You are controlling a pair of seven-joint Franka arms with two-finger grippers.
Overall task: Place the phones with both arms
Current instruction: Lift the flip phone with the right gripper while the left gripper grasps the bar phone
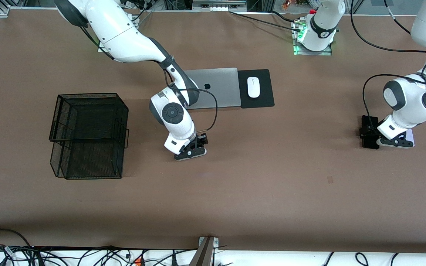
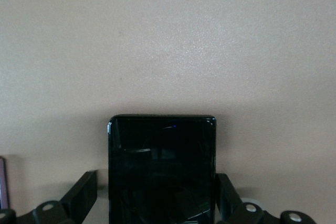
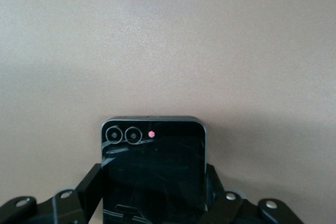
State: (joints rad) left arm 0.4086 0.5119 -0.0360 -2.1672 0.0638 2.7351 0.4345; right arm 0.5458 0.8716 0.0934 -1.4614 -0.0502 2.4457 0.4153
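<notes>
My right gripper [image 1: 190, 152] is low at the table's middle, nearer the front camera than the laptop. In the right wrist view it [image 3: 152, 198] is shut on the small squarish black phone [image 3: 153, 161], which has two lens rings; both fingers [image 3: 89, 190] touch its sides. My left gripper [image 1: 396, 143] is low at the left arm's end of the table. In the left wrist view it [image 2: 156, 198] is open astride a black slab phone [image 2: 163, 161], with a gap at one finger [image 2: 81, 195]. This phone shows dark under the hand [image 1: 369, 142]. The lilac-white phone [image 1: 411, 136] lies beside that hand, mostly hidden.
A black wire-mesh basket [image 1: 87, 136] stands toward the right arm's end. A silver laptop [image 1: 216, 87] and a white mouse [image 1: 253, 87] on a black pad [image 1: 264, 98] lie near the bases.
</notes>
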